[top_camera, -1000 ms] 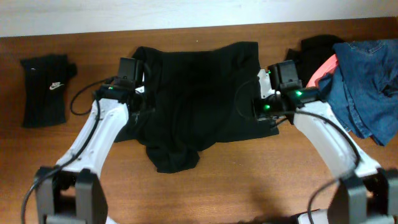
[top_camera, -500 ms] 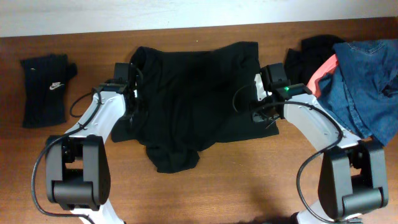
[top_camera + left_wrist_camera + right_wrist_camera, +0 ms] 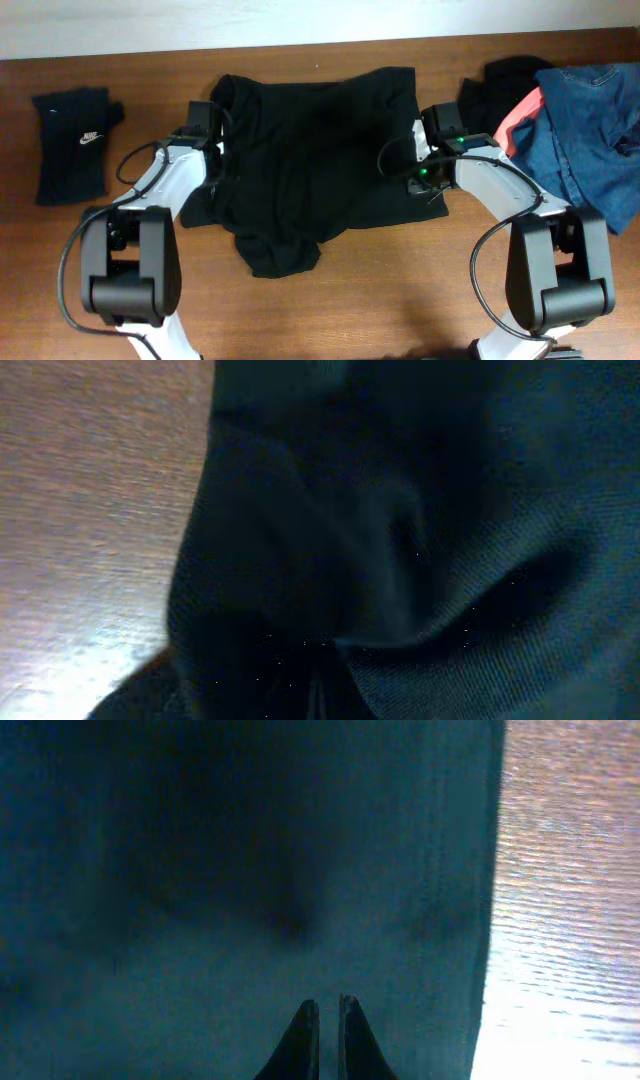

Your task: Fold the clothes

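A black garment [image 3: 320, 150] lies spread and rumpled across the middle of the wooden table [image 3: 400, 290]. My left gripper [image 3: 210, 150] sits low at its left edge. In the left wrist view the fingers [image 3: 316, 690] are dark, close together, and folds of the black cloth [image 3: 420, 540] gather at them. My right gripper [image 3: 426, 160] sits at the garment's right edge. In the right wrist view its fingertips [image 3: 328, 1012] are pressed nearly together on flat cloth [image 3: 250, 870], with the cloth's straight edge just to the right.
A folded black item with a white logo [image 3: 75, 140] lies at the far left. A pile with blue denim [image 3: 585, 130], a coral piece [image 3: 520, 110] and a black piece [image 3: 505, 75] sits at the back right, close to my right arm.
Both arms have dropped lower at the garment's side edges. The garment's outline has not visibly changed.
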You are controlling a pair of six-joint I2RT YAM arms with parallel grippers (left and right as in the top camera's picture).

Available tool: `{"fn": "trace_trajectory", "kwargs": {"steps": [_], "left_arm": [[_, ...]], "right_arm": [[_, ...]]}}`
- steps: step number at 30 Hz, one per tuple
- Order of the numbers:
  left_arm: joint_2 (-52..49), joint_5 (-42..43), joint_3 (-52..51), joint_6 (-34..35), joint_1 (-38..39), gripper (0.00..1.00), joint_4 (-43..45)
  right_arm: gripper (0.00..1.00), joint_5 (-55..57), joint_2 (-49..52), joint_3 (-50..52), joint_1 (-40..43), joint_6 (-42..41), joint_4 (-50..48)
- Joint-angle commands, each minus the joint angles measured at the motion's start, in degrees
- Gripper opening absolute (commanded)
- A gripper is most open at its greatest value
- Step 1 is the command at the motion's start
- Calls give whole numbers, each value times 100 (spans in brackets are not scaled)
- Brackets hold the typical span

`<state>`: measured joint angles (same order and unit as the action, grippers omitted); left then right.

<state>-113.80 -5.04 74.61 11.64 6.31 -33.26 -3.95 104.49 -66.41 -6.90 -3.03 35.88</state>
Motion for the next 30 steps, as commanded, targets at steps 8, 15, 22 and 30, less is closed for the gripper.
{"fn": "trace_trajectory", "kwargs": {"steps": [8, 15, 22, 30], "left_arm": [[-236, -323, 11, -107, -15, 1, 273], [-334, -404, 11, -109, -17, 1, 426], [-337, -400, 11, -238, -166, 1, 542], [-348, -374, 11, -492, -562, 1, 551]], "right_arm": [[4, -184, 310, 26, 22, -44, -33], [4, -175, 518, 26, 24, -44, -2], [4, -109, 540, 92, 24, -46, 212], [4, 463, 540, 356, 107, -240, 339]]}}
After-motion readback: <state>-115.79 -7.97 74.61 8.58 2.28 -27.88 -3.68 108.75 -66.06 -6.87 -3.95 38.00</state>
